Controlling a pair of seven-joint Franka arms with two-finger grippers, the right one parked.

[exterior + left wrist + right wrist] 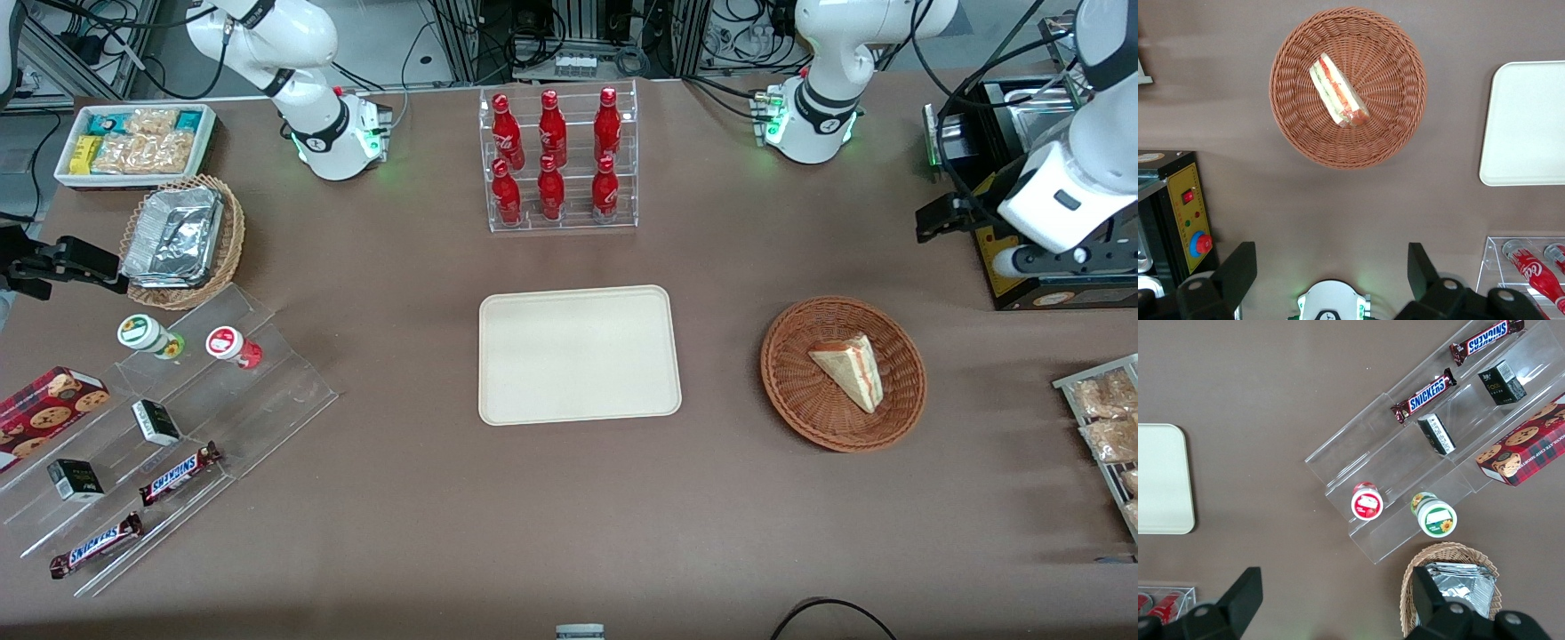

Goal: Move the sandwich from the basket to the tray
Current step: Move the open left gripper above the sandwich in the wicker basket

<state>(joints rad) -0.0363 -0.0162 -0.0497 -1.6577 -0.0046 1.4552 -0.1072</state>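
Front view shows my tool point(933, 222) empty, fingers apart, high at one o'clock of the round reddish-brown wicker basket point(791, 391). Its triangular white-bread sandwich point(852, 368) lies inside, untouched. Approach step: I must descend, then carry it to the cream rectangular tray point(578, 356) at nine o'clock.

- We see the working arm point(1062, 191) clad in glossy white rounded shells with a black band at the joint.
- Its base point(813, 120) is white, ringed in black, with a green light glowing.
- The gripper point(1331, 273) shows two black, wedge-shaped fingers point(1238, 270) spread wide on black housings.
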